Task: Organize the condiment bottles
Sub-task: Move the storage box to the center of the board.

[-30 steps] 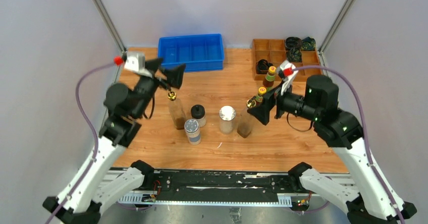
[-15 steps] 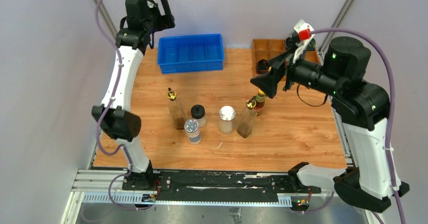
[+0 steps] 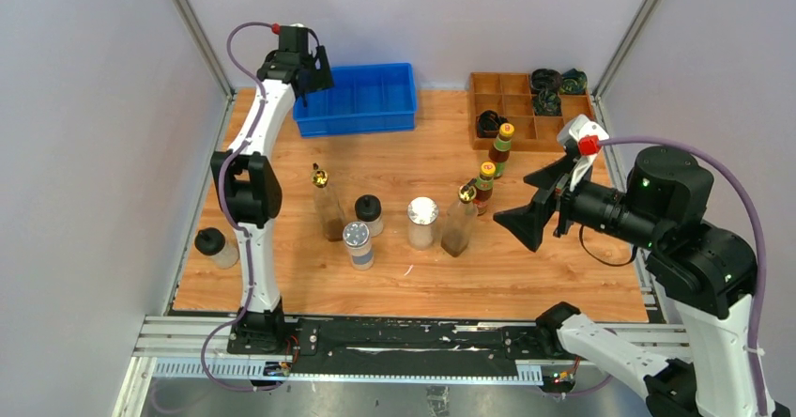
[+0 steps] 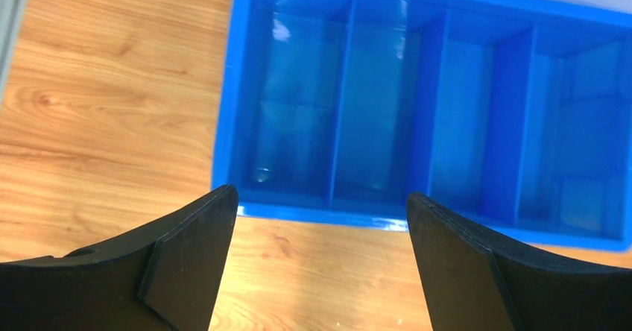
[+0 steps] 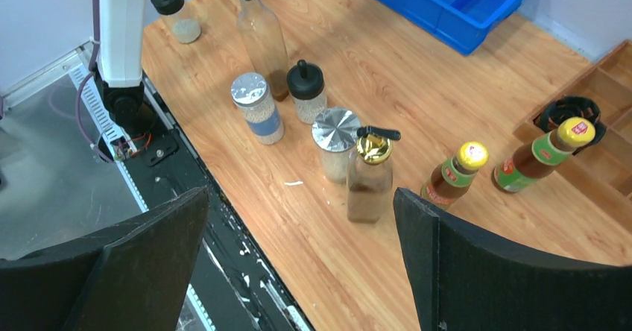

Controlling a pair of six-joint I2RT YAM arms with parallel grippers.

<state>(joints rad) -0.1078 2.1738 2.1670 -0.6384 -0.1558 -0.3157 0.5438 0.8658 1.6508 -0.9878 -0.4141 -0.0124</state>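
Observation:
Five condiment bottles stand in a loose row mid-table: a gold-spouted cruet [image 3: 328, 208], a black-capped jar [image 3: 368, 213], a silver-lidded shaker [image 3: 358, 244], a second shaker [image 3: 423, 222] and a second cruet [image 3: 459, 222]. Two yellow-capped sauce bottles [image 3: 483, 184] [image 3: 502, 143] stand behind them to the right. Another black-capped jar [image 3: 214, 246] sits alone at the left edge. My left gripper [image 3: 317, 69] hangs open and empty above the blue bin's left end. My right gripper [image 3: 512, 199] is open and empty, raised just right of the second cruet [image 5: 370, 174].
The blue divided bin [image 3: 357, 116] sits at the back centre, its compartments [image 4: 417, 107] empty. A wooden compartment tray [image 3: 512, 84] with dark coiled items stands at the back right. Metal frame posts rise at both back corners.
My left arm swung from over the left cruet down to the back left by the blue bin, its jaws narrowing slightly. My right gripper drew back from the sauce bottles toward the near right.

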